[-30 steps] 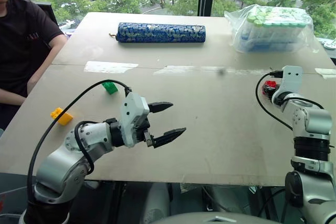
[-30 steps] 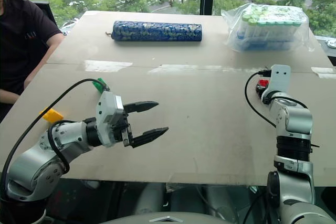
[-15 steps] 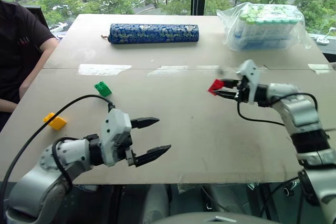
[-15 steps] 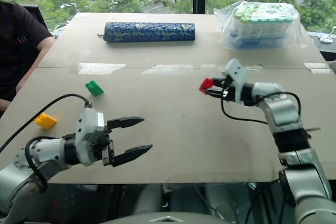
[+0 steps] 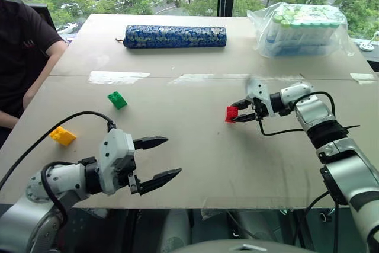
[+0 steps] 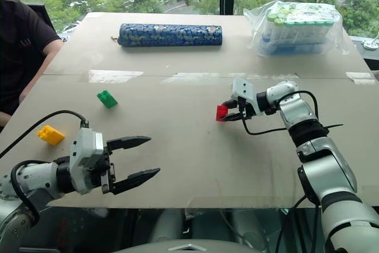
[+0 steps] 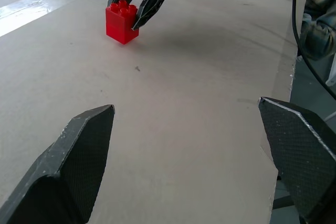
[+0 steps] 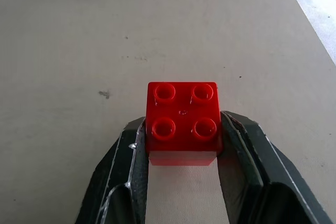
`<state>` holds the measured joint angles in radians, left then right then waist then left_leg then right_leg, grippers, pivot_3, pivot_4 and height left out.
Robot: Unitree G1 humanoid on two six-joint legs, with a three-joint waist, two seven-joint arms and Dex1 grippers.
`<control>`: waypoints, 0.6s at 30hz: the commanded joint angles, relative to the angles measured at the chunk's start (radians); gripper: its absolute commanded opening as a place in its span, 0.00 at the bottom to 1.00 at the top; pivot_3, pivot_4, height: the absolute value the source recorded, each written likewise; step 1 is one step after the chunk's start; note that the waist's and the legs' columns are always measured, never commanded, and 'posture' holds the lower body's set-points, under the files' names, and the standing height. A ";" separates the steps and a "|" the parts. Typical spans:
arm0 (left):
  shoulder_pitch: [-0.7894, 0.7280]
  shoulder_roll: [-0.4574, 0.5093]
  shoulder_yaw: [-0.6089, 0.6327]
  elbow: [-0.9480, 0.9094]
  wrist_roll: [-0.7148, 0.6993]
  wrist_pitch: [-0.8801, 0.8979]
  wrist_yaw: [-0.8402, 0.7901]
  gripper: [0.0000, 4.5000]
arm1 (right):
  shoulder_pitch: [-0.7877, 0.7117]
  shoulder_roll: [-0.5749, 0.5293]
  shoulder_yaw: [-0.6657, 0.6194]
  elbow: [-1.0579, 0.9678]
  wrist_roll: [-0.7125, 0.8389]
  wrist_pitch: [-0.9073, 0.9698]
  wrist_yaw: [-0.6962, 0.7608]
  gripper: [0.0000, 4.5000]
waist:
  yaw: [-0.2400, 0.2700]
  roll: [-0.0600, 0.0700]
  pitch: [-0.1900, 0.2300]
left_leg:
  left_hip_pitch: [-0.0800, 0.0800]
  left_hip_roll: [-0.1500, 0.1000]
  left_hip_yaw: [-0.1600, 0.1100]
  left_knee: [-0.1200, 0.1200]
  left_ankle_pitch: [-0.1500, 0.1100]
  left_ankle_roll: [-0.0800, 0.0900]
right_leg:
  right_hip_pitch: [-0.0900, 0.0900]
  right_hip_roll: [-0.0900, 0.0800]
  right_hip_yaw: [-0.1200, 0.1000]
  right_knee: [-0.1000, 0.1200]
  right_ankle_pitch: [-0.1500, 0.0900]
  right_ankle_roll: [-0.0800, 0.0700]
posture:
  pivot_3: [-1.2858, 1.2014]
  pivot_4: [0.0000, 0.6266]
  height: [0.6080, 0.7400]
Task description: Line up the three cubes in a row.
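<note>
Around the red cube [image 5: 231,114], the table [image 5: 195,158] is bare on the near side and toward the green cube [image 5: 117,99], but the right gripper [image 5: 237,114] blocks 2 of its sides.

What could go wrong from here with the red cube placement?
1. The right gripper is shut on the red cube, which sits far from the green cube and yellow cube; released here, the row needs more moves.
2. On opening, a finger could nudge the cube askew.
3. The left gripper, open and empty, sits away from both cubes.
</note>
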<state>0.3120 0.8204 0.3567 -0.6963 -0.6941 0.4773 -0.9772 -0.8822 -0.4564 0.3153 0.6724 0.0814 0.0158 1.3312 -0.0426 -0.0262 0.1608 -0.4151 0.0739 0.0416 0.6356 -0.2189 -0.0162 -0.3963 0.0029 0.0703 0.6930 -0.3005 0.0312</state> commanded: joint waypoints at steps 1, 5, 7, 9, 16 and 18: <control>-0.004 0.014 0.029 -0.003 0.004 -0.027 -0.017 1.00 | -0.033 0.008 -0.011 0.004 -0.020 -0.011 -0.001 0.29 | 0.000 0.000 0.000 | 0.000 0.000 0.000 0.000 0.000 0.000 | 0.000 0.000 0.000 0.000 0.000 0.000 | 0.52 0.24 1.00; -0.015 0.020 0.029 0.021 0.007 -0.035 -0.032 1.00 | -0.035 0.012 -0.006 0.004 -0.050 -0.007 -0.013 0.29 | 0.000 0.000 0.000 | 0.001 0.000 0.000 0.000 0.000 0.000 | 0.000 0.000 0.000 0.001 0.000 0.000 | 0.52 0.24 1.00; -0.022 0.023 0.027 0.033 0.008 -0.039 -0.041 1.00 | -0.035 0.013 -0.004 -0.003 -0.058 0.008 -0.015 0.29 | 0.001 0.000 0.000 | 0.001 0.000 0.000 0.000 0.000 0.000 | 0.000 0.000 0.000 0.001 0.000 0.000 | 0.52 0.24 1.00; -0.026 0.025 0.024 0.039 0.009 -0.042 -0.046 1.00 | -0.035 0.011 -0.001 -0.007 -0.070 0.010 -0.014 0.29 | 0.000 0.000 0.000 | 0.001 0.000 0.000 0.000 0.000 0.000 | 0.000 0.000 0.000 0.001 0.000 0.000 | 0.52 0.24 1.00; -0.041 0.027 0.015 0.060 0.013 -0.049 -0.056 1.00 | -0.029 0.011 -0.007 -0.011 -0.085 0.014 -0.010 0.82 | 0.000 0.000 0.000 | 0.001 0.000 0.000 0.000 0.000 0.000 | 0.000 0.000 0.000 0.001 0.000 0.000 | 0.52 0.24 1.00; -0.042 0.025 0.015 0.065 0.015 -0.048 -0.052 1.00 | -0.024 0.010 -0.015 -0.019 -0.087 0.010 -0.017 0.99 | 0.000 0.000 0.000 | 0.001 0.000 0.000 0.000 0.000 0.000 | 0.000 0.000 0.000 0.001 0.000 0.000 | 0.52 0.24 1.00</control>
<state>0.2751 0.8385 0.3562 -0.6285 -0.6865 0.4474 -1.0271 -0.8966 -0.4431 0.3173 0.6825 -0.0104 0.0324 1.3196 -0.0423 -0.0260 0.1609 -0.4146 0.0737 0.0423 0.6359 -0.2189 -0.0162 -0.3963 0.0025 0.0706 0.6939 -0.3003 0.0313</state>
